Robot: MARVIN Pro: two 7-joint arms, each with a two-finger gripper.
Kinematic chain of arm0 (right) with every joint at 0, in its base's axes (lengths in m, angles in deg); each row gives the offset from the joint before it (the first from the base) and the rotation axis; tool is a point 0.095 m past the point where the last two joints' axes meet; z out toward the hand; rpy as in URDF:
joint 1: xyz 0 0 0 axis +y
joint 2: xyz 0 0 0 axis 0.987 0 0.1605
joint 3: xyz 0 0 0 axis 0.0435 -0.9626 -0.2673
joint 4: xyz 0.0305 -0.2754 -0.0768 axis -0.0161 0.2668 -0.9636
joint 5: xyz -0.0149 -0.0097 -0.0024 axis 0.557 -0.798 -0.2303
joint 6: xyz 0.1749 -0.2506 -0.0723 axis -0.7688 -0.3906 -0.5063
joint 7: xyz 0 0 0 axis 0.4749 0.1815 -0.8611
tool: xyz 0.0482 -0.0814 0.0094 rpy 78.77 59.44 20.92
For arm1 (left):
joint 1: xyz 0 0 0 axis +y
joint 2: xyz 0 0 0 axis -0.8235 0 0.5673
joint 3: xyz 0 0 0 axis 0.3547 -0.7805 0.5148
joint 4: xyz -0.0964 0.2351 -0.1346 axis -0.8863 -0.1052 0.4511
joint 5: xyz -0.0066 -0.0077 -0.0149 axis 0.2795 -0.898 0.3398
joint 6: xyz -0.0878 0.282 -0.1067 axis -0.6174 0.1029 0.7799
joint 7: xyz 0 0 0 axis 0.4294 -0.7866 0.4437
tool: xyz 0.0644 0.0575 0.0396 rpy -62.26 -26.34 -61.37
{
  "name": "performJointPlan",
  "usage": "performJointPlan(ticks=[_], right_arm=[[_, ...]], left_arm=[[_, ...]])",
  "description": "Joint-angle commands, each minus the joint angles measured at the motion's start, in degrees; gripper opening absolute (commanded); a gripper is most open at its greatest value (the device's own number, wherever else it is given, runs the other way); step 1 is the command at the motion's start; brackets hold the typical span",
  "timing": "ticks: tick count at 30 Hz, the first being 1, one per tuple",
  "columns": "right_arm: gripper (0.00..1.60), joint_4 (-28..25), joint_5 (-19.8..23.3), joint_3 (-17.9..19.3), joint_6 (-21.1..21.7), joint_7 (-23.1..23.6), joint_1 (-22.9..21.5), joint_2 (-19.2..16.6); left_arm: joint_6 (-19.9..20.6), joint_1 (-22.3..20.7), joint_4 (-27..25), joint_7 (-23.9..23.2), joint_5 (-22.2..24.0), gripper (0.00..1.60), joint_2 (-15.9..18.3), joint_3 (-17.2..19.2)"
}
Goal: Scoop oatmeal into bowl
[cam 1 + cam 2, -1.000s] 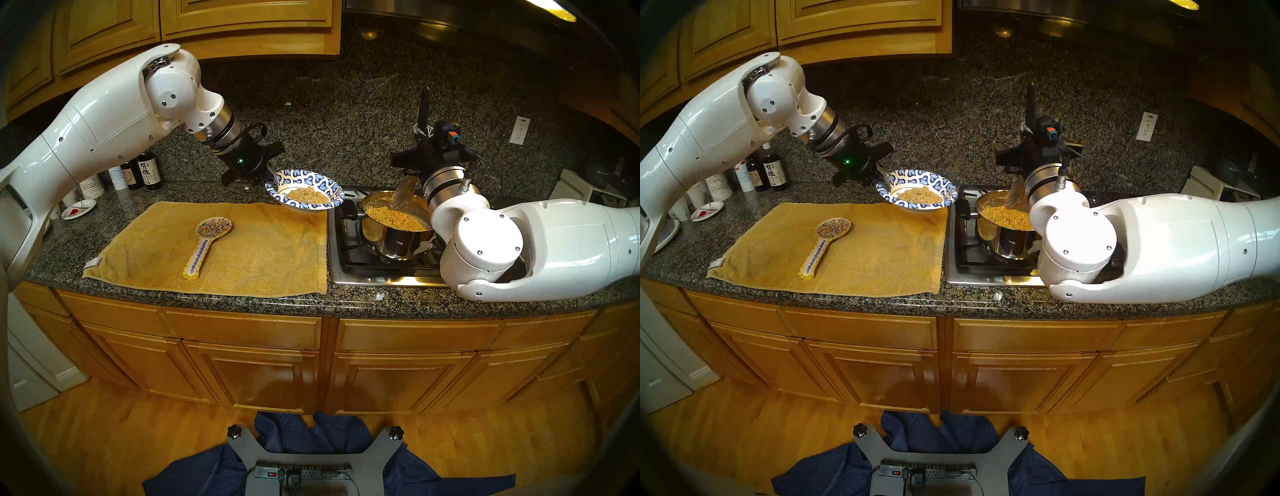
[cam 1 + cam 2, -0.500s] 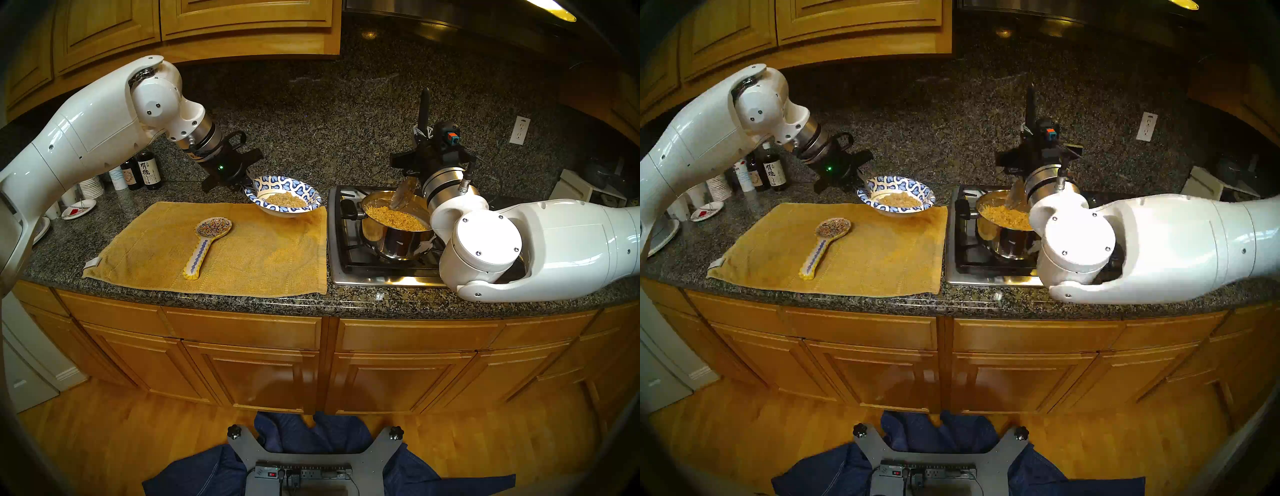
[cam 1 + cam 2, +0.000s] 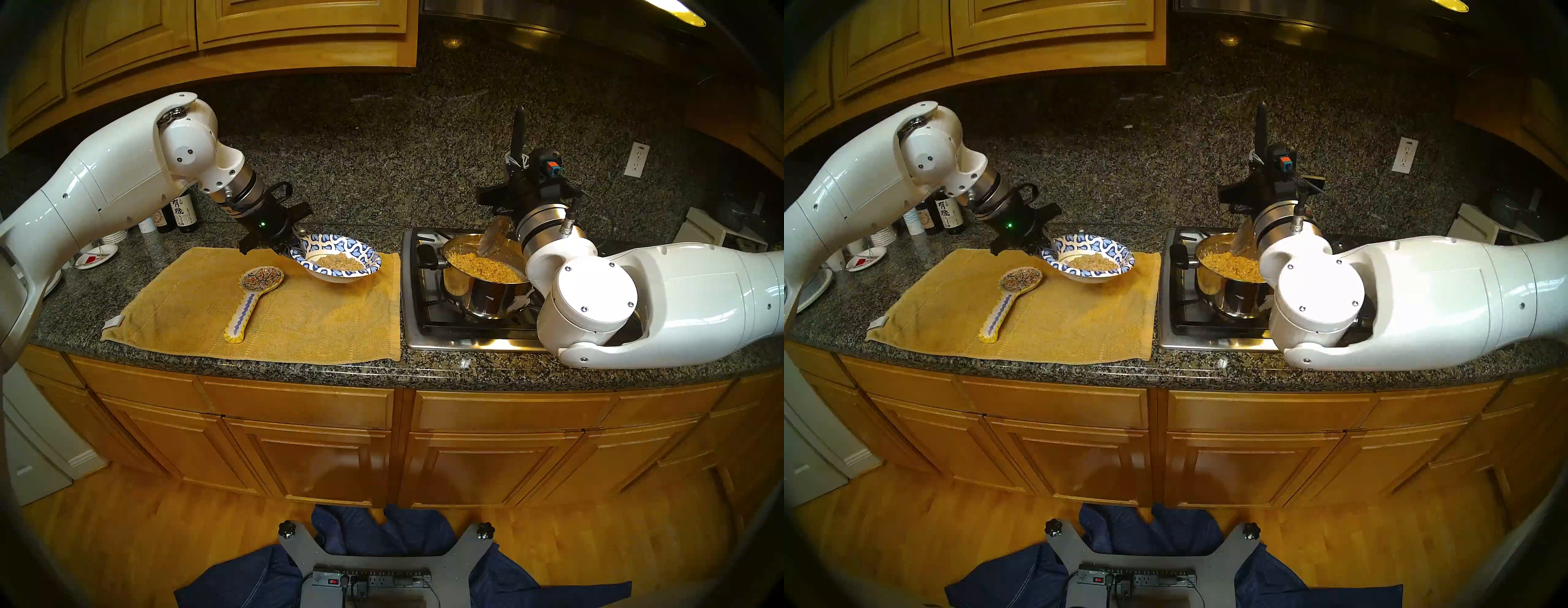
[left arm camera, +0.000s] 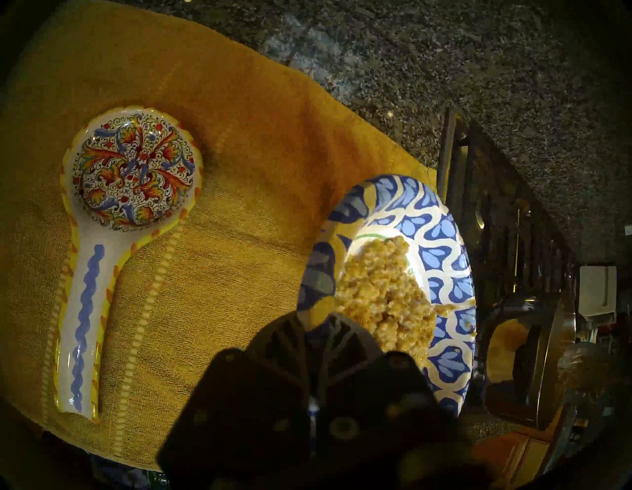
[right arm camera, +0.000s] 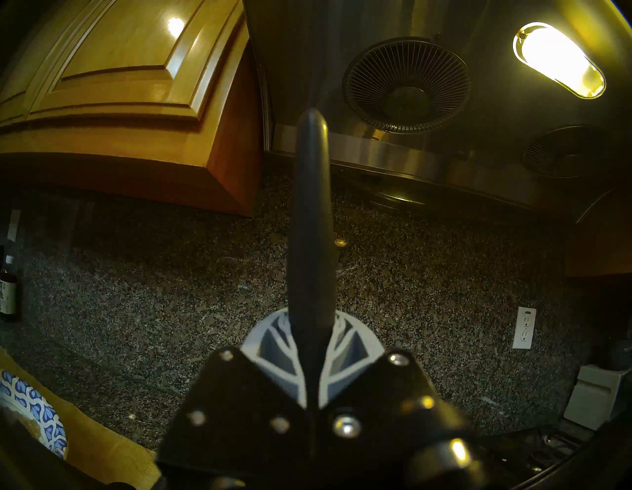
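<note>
Two hands are busy: the left hand [image 3: 292,250] pinches the near-left rim of the shallow blue-and-white paper bowl [image 3: 339,248] of tan oatmeal [image 3: 341,262] just above the yellow towel [image 3: 297,322], while the right hand [image 5: 313,345] clamps the black-handled spoon [image 3: 492,237] over the steel pot [image 3: 483,293], rightward.

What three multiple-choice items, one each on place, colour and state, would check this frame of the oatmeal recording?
1. Where is the bowl?
A. over the yellow towel
B. on the burner
C. inside the pot

2. What colour is the pattern on the bowl's rim?
A. red
B. blue
C. green

3. What is the right end effector doing?
A. hanging open
B. gripping the pot's handle
C. shut on the spoon

Answers: 1 A, since both head views show the bowl over the towel, left of the stove. 2 B, since the left wrist view shows blue leaf shapes on white. 3 C, since the right wrist view shows its fingers closed around the dark handle.
</note>
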Motion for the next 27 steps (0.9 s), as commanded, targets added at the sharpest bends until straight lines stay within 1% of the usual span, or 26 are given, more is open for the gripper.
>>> performJointPlan(ticks=[1, 17, 27], right_arm=[[0.0, -0.1, -0.8, 1.3, 0.2, 0.3, -2.4, -0.6], [0.0, -0.3, -0.8, 1.2, 0.5, 0.4, -2.5, -1.0], [0.0, -0.5, -0.8, 1.4, 0.5, 0.2, -2.4, -0.8]], left_arm=[[-0.7, -1.0, 0.6, 2.7, 0.0, 0.0, -0.5, 0.7], [-1.1, 2.4, 4.2, 1.6, 0.0, 0.0, -1.5, -0.7], [-0.5, 4.0, 4.8, 1.9, 0.0, 0.0, -2.3, -1.2]])
